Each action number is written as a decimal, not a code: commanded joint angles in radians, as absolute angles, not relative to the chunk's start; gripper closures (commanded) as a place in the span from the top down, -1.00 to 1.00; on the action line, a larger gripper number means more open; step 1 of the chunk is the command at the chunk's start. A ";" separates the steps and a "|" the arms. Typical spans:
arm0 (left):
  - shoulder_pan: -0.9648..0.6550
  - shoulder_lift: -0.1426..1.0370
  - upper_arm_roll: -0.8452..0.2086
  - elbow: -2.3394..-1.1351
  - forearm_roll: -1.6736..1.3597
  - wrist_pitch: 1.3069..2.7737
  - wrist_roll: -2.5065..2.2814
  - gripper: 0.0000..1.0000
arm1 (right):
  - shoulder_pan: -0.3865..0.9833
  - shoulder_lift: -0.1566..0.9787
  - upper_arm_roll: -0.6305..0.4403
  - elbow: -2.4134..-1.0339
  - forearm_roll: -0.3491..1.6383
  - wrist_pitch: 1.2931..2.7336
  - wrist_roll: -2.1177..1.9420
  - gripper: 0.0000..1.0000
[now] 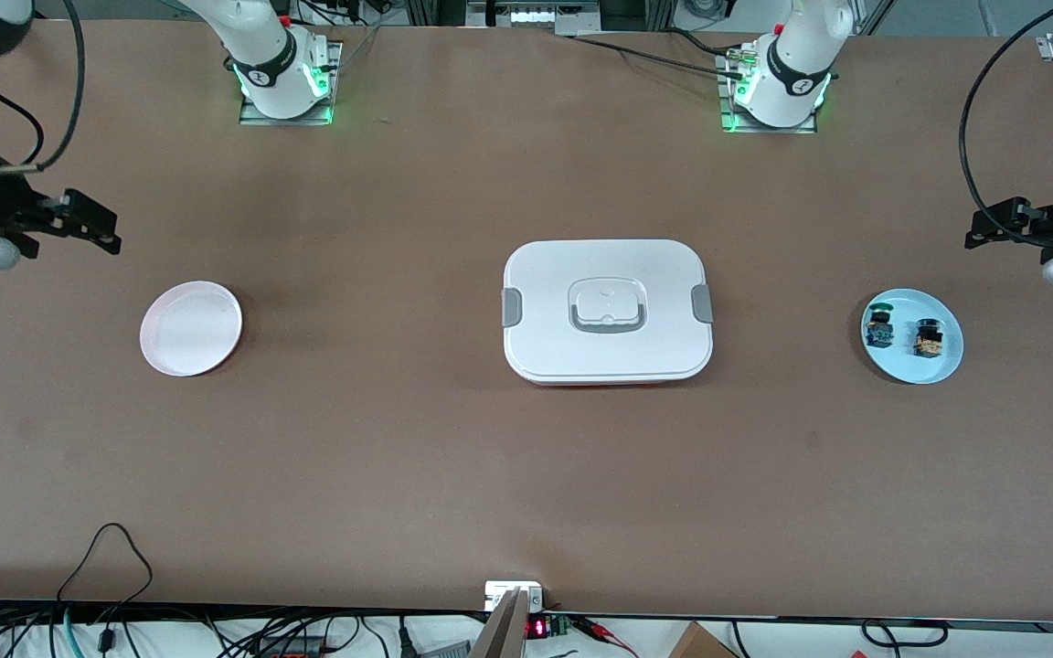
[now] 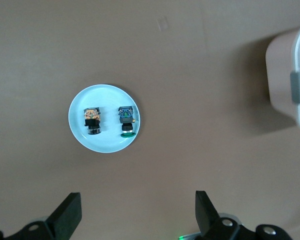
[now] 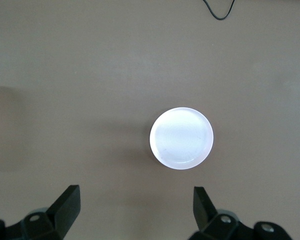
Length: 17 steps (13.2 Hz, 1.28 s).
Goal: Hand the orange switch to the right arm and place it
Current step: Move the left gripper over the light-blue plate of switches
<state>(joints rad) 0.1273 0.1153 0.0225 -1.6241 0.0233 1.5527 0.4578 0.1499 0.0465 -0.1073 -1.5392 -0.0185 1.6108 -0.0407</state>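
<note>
The orange switch (image 1: 927, 339) (image 2: 92, 120) lies on a light blue plate (image 1: 912, 370) (image 2: 105, 95) toward the left arm's end of the table, beside a blue-bodied switch with a green cap (image 1: 878, 327) (image 2: 125, 120). My left gripper (image 1: 985, 228) (image 2: 137, 198) hangs open and empty above the table close to that plate. A pale pink plate (image 1: 190, 327) (image 3: 181, 138) with nothing on it sits toward the right arm's end. My right gripper (image 1: 104, 230) (image 3: 135, 191) hovers open and empty close to it.
A white lidded box (image 1: 607, 311) (image 2: 295, 75) with grey side clips and a handle in its lid stands in the middle of the brown table, between the two plates. Cables run along the table edge nearest the front camera.
</note>
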 commanded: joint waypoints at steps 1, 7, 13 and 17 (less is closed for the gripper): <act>0.173 0.179 0.021 -1.606 0.040 1.539 0.735 1.00 | 0.150 0.038 -0.106 -1.459 -0.018 1.559 -0.043 1.00; 0.262 0.319 0.021 -1.712 0.040 1.711 1.358 1.00 | 0.140 0.120 -0.110 -1.450 -0.025 1.566 -0.029 1.00; 0.284 0.356 0.021 -1.949 0.041 2.135 1.750 1.00 | 0.141 0.114 -0.113 -1.450 0.012 1.557 -0.041 1.00; 0.346 0.419 0.011 -2.037 0.037 2.333 1.905 1.00 | 0.137 0.107 -0.135 -1.447 0.018 1.557 -0.037 1.00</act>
